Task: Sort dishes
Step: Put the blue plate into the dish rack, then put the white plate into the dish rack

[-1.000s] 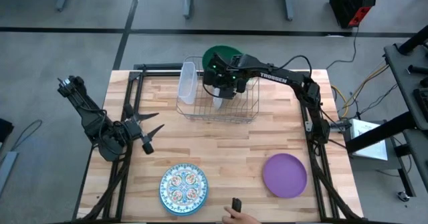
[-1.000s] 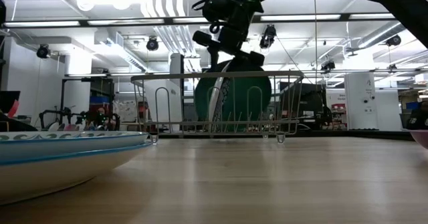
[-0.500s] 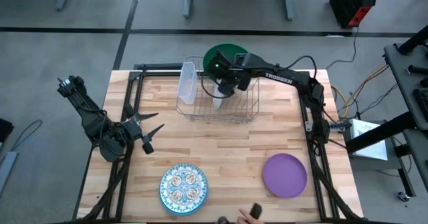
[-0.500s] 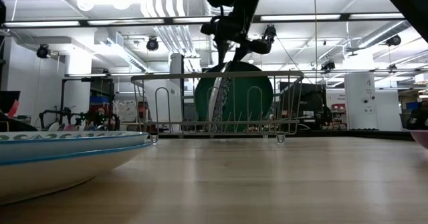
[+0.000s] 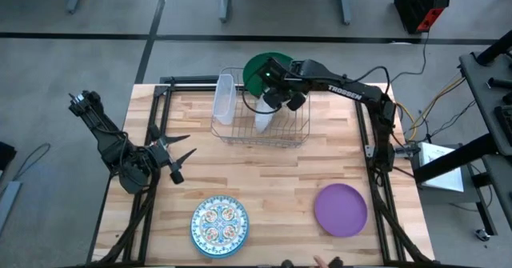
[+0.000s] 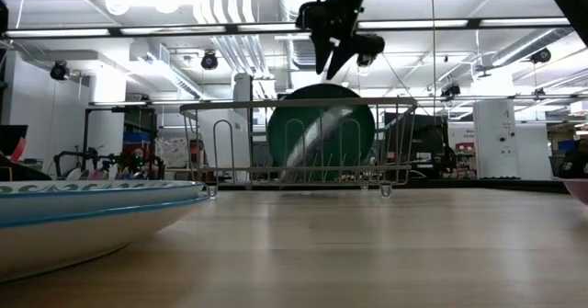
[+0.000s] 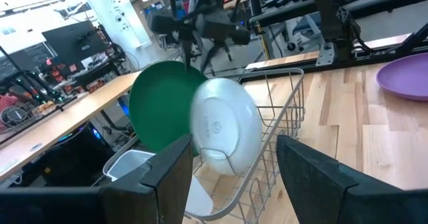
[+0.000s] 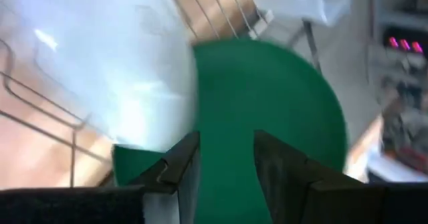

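High view: right gripper (image 5: 282, 98), fingers parted and empty, hangs over the wire dish rack (image 5: 298, 137) holding a pale-backed round plate (image 7: 225, 126). Best lift straight up, clear of the large dark green plate (image 6: 322, 129). Left gripper (image 5: 173, 158) waits spread at the table's left.

We saw open wooden table (image 5: 272, 172) between the wire rack (image 5: 261, 118) at the far edge and two plates near the front, a patterned plate (image 5: 219, 222) and a purple plate (image 5: 341, 209), well apart. The rack was crowded: green plate (image 5: 261, 66), white plate (image 5: 264, 121), clear tub (image 5: 223, 100), with the right gripper (image 5: 282, 100) above. The left gripper (image 5: 181, 158) stood at the table's left.
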Available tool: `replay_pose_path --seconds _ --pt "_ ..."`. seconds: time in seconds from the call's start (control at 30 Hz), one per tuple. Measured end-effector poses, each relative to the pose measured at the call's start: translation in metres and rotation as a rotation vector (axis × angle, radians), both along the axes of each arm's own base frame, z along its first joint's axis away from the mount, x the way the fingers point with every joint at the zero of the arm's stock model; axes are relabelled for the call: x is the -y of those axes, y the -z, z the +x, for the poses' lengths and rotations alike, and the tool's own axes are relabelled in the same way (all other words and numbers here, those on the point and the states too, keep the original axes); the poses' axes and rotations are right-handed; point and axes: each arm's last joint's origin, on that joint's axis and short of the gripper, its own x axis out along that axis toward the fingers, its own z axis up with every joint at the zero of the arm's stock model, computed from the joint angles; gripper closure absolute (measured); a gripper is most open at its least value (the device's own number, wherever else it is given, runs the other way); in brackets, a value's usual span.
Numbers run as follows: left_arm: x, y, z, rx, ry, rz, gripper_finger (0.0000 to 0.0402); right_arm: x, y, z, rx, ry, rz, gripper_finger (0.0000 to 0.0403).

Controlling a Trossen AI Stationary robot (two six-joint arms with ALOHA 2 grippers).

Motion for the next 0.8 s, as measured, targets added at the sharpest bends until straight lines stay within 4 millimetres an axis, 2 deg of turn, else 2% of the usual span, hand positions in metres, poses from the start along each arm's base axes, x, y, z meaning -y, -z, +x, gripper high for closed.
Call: replay_pose_path --seconds 0.17,0.53,0.63,0.8 --pt "0.0 0.0 0.0 -0.003 0.018 -0.022 0.0198 -0.001 -0.018 -0.013 0.041 0.107 -0.079 0.0288" --pt "0.001 0.001 0.001 -0.017 0.045 -0.037 0.0198 -0.016 -0.051 -0.041 0.245 0.319 0.01 0.0318" --pt "0.002 0.002 0.001 -0.027 0.072 -0.062 0.0198 -0.018 -0.059 -0.048 0.346 0.426 0.058 0.0328" --pt "0.003 0.007 0.0 -0.087 0.154 -0.133 0.0198 -0.02 -0.065 -0.053 0.573 0.721 0.207 0.0345"
